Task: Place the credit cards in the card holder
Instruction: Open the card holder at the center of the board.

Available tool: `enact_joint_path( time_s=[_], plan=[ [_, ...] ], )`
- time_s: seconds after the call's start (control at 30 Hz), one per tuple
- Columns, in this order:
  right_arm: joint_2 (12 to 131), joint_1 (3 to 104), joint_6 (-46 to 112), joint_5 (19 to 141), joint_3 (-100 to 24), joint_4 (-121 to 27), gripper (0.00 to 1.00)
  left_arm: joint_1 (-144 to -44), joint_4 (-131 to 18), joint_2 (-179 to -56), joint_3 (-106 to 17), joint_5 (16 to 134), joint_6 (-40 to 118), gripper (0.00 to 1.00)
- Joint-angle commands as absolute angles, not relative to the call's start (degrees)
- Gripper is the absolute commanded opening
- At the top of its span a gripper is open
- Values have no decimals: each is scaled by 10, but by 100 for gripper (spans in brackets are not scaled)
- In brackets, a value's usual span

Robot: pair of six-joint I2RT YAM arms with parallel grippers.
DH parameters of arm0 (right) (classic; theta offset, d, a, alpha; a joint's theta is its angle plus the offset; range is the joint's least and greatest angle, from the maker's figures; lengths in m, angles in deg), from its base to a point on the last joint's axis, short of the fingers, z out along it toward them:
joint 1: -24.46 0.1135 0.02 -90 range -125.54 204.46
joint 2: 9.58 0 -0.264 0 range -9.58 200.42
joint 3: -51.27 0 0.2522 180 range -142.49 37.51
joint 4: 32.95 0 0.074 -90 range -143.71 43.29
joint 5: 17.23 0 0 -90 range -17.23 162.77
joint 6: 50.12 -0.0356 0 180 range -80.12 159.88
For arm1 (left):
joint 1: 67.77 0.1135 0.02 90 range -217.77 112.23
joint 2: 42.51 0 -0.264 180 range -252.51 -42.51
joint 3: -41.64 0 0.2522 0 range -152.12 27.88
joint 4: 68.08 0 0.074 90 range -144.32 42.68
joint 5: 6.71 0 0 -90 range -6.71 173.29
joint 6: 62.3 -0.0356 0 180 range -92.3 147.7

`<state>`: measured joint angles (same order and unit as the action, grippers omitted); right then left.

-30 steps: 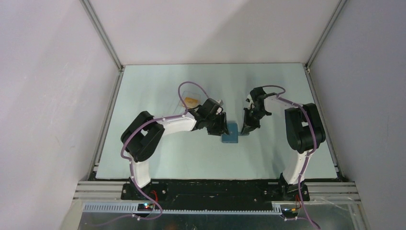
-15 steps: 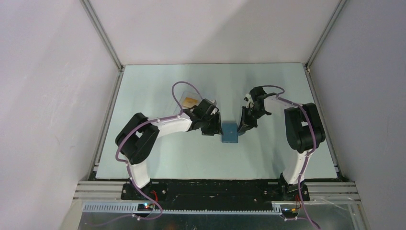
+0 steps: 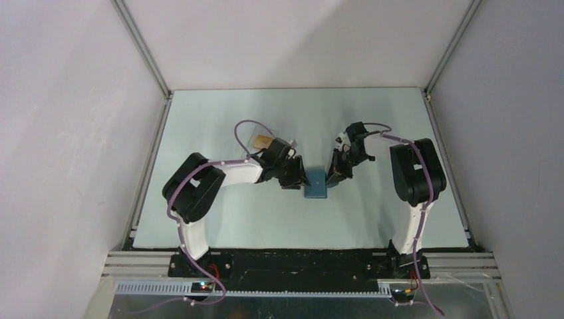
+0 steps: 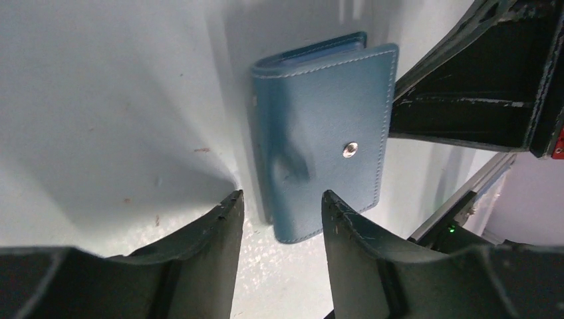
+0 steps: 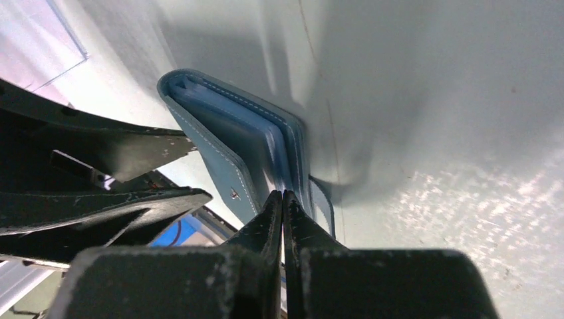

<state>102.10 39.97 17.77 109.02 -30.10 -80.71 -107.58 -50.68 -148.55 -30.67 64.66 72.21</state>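
Observation:
The card holder [image 3: 316,185] is a blue wallet lying folded shut on the table between both arms; its snap shows in the left wrist view on the card holder [image 4: 319,133]. My left gripper [image 4: 282,199] is open, its fingertips on either side of the wallet's near corner without clamping it. My right gripper [image 5: 282,194] is shut, and its joined tips press into the wallet's [image 5: 219,126] open edge among the pale blue leaves. One orange-tan credit card [image 3: 264,140] lies behind the left arm. In the top view the left gripper [image 3: 297,178] and right gripper [image 3: 330,175] flank the wallet.
A clear plastic sheet [image 5: 36,40] lies under and around the orange card at the back left. Grey walls and metal rails [image 3: 150,159] close in the pale table [image 3: 372,119] on three sides.
My right gripper has moved left onto the wallet's right edge. The left gripper has drawn back a little to the left, and the wallet has shifted slightly left.

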Motion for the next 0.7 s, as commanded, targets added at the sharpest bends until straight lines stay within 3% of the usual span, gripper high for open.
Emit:
enact_joint_path(
  time_s=[0.0, 0.27, 0.47, 0.67],
  plan=[
    [1024, 401, 153, 1150, -317, -775, 1, -1075, -560, -1499, -299, 617, 740, 51],
    [1024, 422, 125, 1208, -336, -755, 1, -1075, -573, -1456, -275, 614, 739, 50],
    [1020, 454, 123, 1191, -344, -762, 2, -1075, -524, -1380, -259, 666, 713, 63],
    [1041, 499, 127, 1157, -376, -780, 1, -1075, -457, -1291, -253, 739, 688, 63]
  ],
)
